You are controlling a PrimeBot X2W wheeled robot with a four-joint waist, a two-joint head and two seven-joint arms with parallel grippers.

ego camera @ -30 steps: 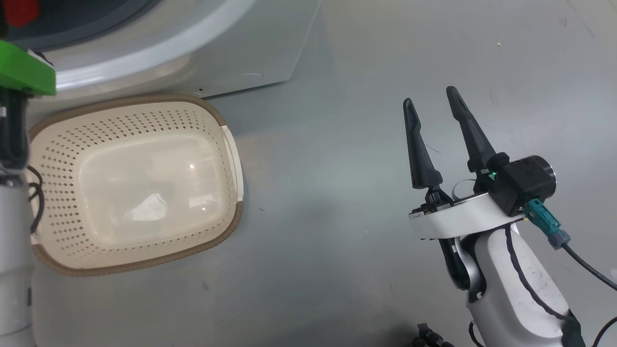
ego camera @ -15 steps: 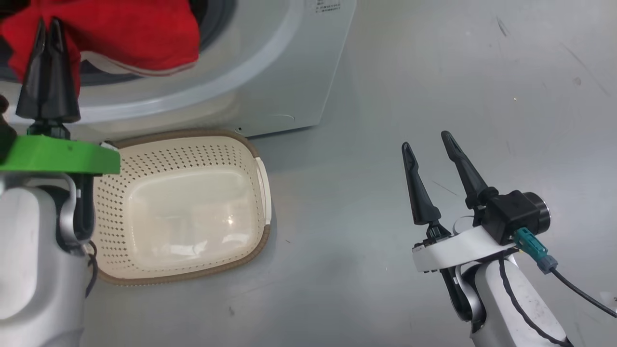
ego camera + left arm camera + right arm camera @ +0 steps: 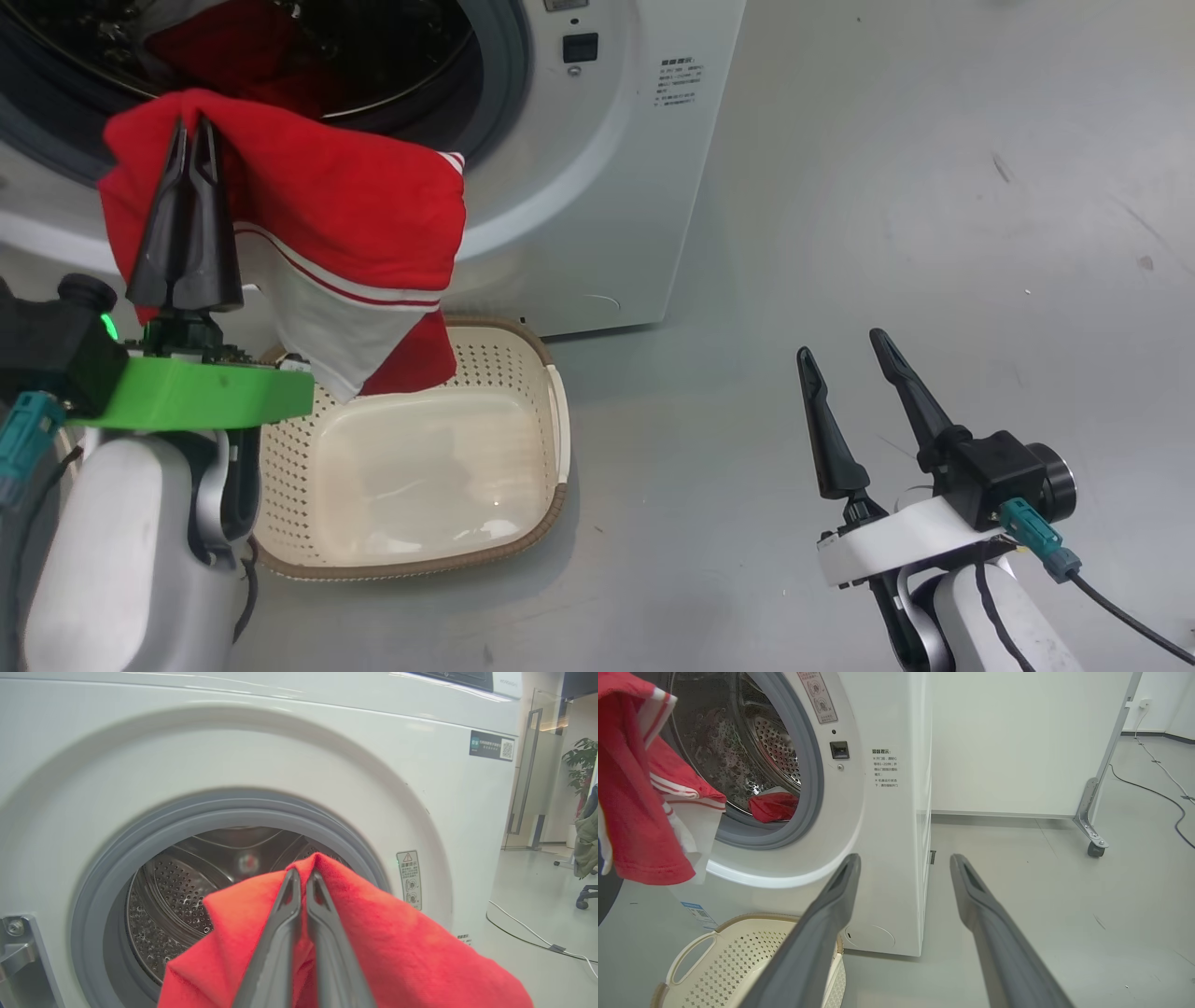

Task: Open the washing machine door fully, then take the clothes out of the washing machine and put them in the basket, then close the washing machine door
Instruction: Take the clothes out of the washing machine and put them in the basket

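White washing machine carries a Chinese notice and QR label.

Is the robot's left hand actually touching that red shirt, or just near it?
Touching. The left wrist view shows the left gripper with jaws shut on the red garment, fabric draped over both sides.

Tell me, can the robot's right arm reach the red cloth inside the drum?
Probably yes. The right gripper is open and empty, and the red cloth shows through the open drum mouth. The garment hanging from the left gripper hides just its other side.
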